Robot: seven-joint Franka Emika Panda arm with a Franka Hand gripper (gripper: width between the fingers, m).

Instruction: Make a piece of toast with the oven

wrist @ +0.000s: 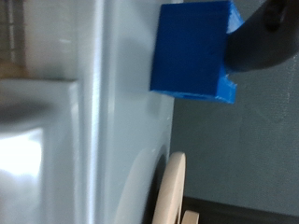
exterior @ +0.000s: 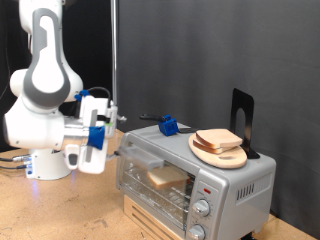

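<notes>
The silver-grey oven point(exterior: 232, 180) stands on a wooden base at the exterior view's lower right. A pale slice of bread, the piece of toast point(exterior: 165, 178), lies inside it on the rack behind the glass door. My gripper point(exterior: 112, 148), white with blue parts, is at the oven's upper corner towards the exterior view's left, close to the end of the door handle point(exterior: 146, 158). No picture shows anything between its fingers. The wrist view shows the oven's silver top point(wrist: 112, 112) close up; the fingertips do not show clearly there.
A round wooden plate point(exterior: 228, 157) with other bread slices point(exterior: 218, 140) sits on the oven's top; its rim shows in the wrist view point(wrist: 173, 191). A blue block point(exterior: 169, 126) point(wrist: 192, 51) with a dark handle and a black stand point(exterior: 242, 115) are there too. Knobs point(exterior: 201, 208) are on the front.
</notes>
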